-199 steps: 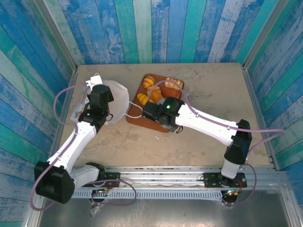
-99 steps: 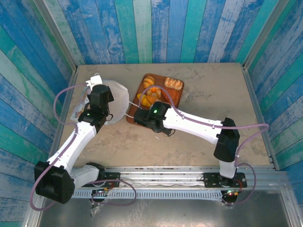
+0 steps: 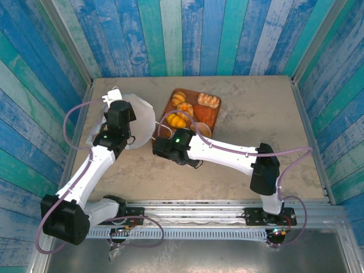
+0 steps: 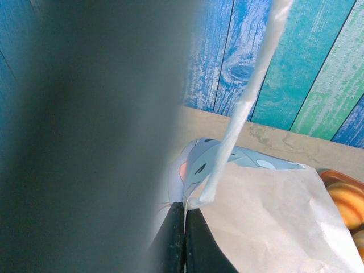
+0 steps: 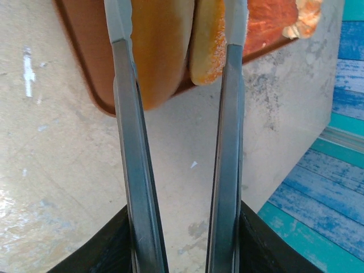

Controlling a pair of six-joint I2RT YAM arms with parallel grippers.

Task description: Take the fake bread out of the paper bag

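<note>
The white paper bag [image 3: 141, 115] lies at the left, its printed band [image 4: 227, 159] facing up in the left wrist view. My left gripper [image 3: 115, 107] [image 4: 185, 215] is shut on the bag's [image 4: 273, 222] paper edge, and a white cord handle [image 4: 250, 96] rises from the pinch. Several pieces of fake bread [image 3: 177, 119] [image 3: 209, 100] lie on the brown tray [image 3: 210, 116]. My right gripper [image 3: 173, 133] [image 5: 179, 34] hangs open over the tray's near corner with nothing between its fingers. A tan loaf [image 5: 162, 51] and a roll [image 5: 207, 48] lie just beyond them.
The tray [image 5: 82, 51] sits at the back centre of the beige table [image 3: 256, 114]. Blue and green plank walls [image 3: 187, 34] close in three sides. A metal rail [image 3: 199, 213] with the arm bases runs along the near edge.
My right arm has drawn back left and toward the near edge of the tray, and its jaws have opened. The left arm and the bag have stayed put.
</note>
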